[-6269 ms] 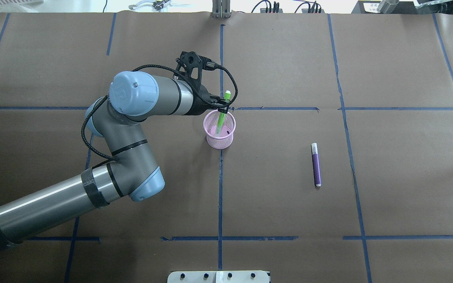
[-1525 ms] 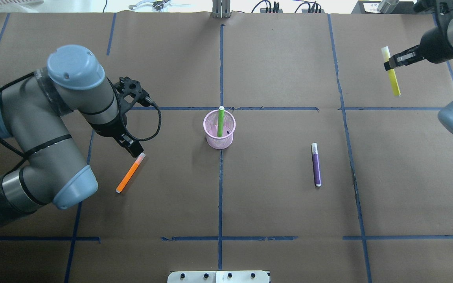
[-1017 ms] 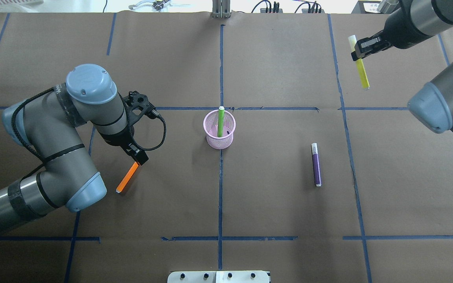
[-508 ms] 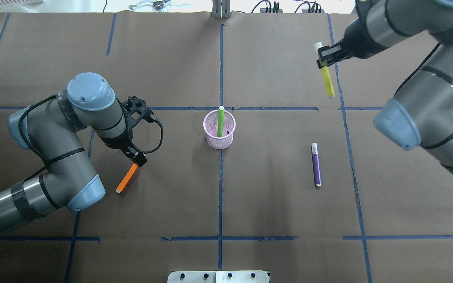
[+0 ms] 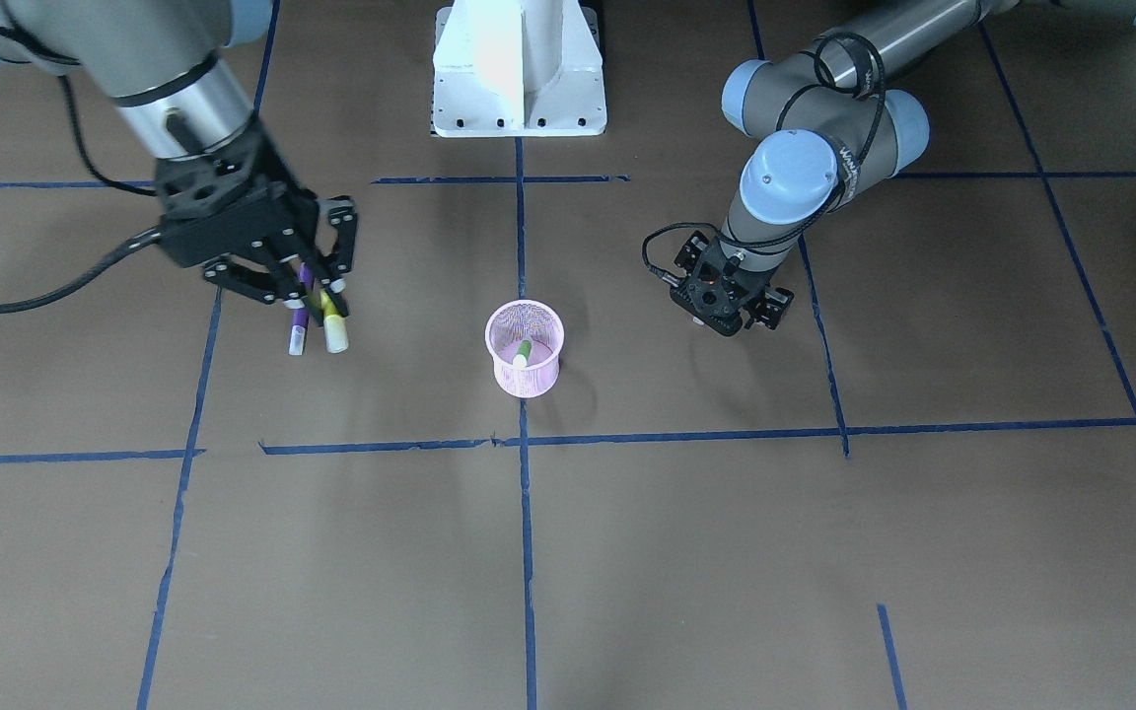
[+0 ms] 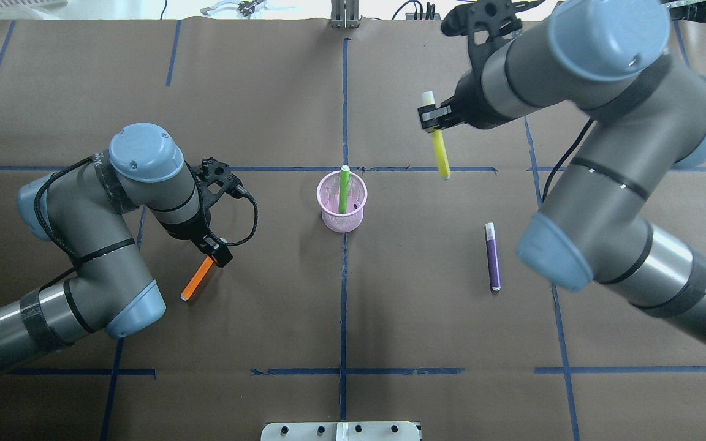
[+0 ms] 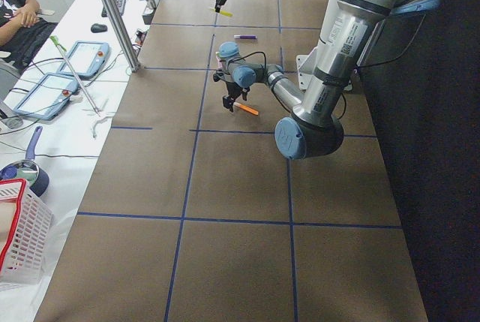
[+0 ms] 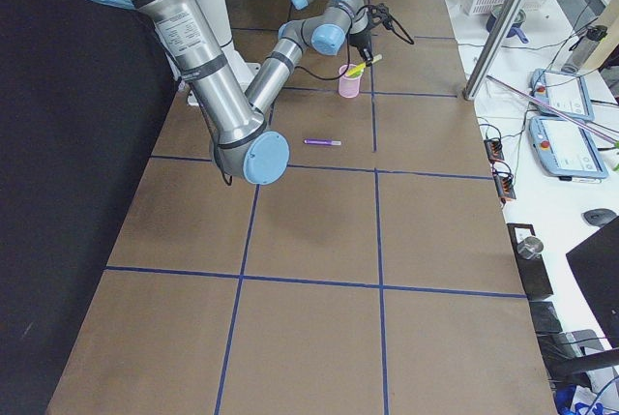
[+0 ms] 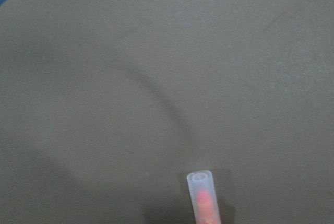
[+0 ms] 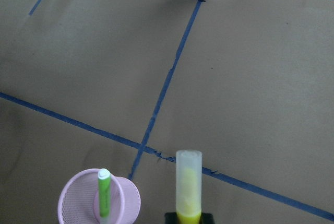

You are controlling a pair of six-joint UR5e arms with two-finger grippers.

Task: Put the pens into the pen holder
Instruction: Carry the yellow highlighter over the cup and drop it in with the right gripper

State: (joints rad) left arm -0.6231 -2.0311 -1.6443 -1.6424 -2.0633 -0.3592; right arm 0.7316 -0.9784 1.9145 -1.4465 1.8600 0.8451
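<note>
The pink mesh pen holder [image 6: 341, 224] stands at the table's middle with a green pen [image 6: 344, 190] upright in it. It also shows in the front view [image 5: 527, 381] and the right wrist view [image 10: 70, 203]. My right gripper [image 6: 429, 116] is shut on a yellow pen [image 6: 439, 150], which hangs cap up above the table, right of and beyond the holder. My left gripper [image 6: 214, 253] sits over the cap end of an orange pen [image 6: 195, 282] that lies on the table. It is open. A purple pen [image 6: 493, 258] lies right of the holder.
The white robot base [image 5: 519, 69] stands at the near edge behind the arms. Blue tape lines [image 6: 344, 110] cross the brown paper. My right arm's elbow [image 6: 552, 257] hangs just right of the purple pen. Desks with tablets [image 7: 45, 89] flank the table's far side.
My right arm has carried the yellow pen leftward from the far right edge towards the holder. My left gripper has come down onto the orange pen's cap end; the pen's lower end has not moved.
</note>
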